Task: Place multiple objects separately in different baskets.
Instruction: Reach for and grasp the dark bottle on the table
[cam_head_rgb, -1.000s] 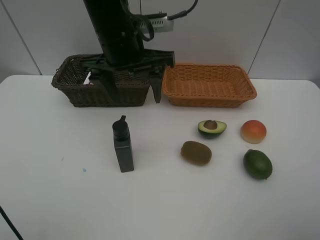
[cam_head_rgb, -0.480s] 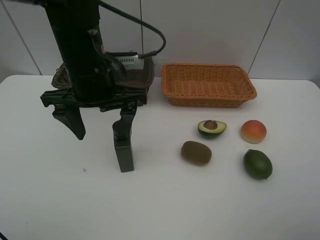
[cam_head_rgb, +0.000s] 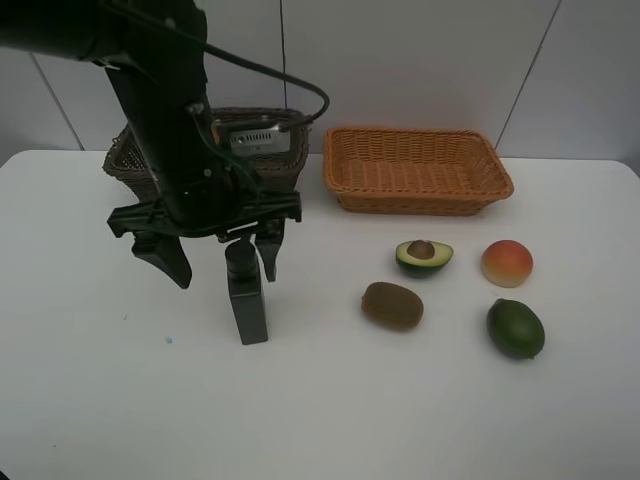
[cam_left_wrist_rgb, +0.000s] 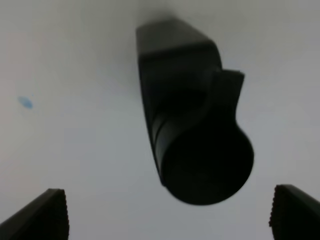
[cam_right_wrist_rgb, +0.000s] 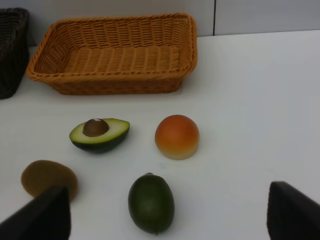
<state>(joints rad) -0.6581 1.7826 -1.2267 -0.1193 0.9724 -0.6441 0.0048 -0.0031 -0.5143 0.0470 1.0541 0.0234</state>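
The dark green bottle (cam_head_rgb: 247, 300) stands upright on the white table. My left gripper (cam_head_rgb: 218, 262) is open and hangs over it, one finger (cam_head_rgb: 268, 252) beside its cap; in the left wrist view (cam_left_wrist_rgb: 170, 215) the bottle (cam_left_wrist_rgb: 192, 125) lies between the open fingertips, untouched. The dark brown basket (cam_head_rgb: 125, 160) stands behind the arm, its inside hidden. The light orange basket (cam_head_rgb: 420, 200) is empty. Avocado half (cam_head_rgb: 423, 256), kiwi (cam_head_rgb: 392, 305), peach (cam_head_rgb: 507, 263) and green fruit (cam_head_rgb: 515, 328) lie at the front right. My right gripper (cam_right_wrist_rgb: 165, 215) is open, held up in front of the fruits. Marker, eraser and pink bottle are out of view.
The right wrist view also shows the orange basket (cam_right_wrist_rgb: 115, 85), avocado (cam_right_wrist_rgb: 99, 134), peach (cam_right_wrist_rgb: 177, 136), kiwi (cam_right_wrist_rgb: 48, 177) and a corner of the dark basket (cam_right_wrist_rgb: 10, 50). A small blue speck (cam_head_rgb: 169, 340) marks the table left of the bottle.
My left arm has swung from over the dark brown basket forward to the green bottle, then shifted right so its open fingers straddle the cap. The fruits and baskets have not moved.
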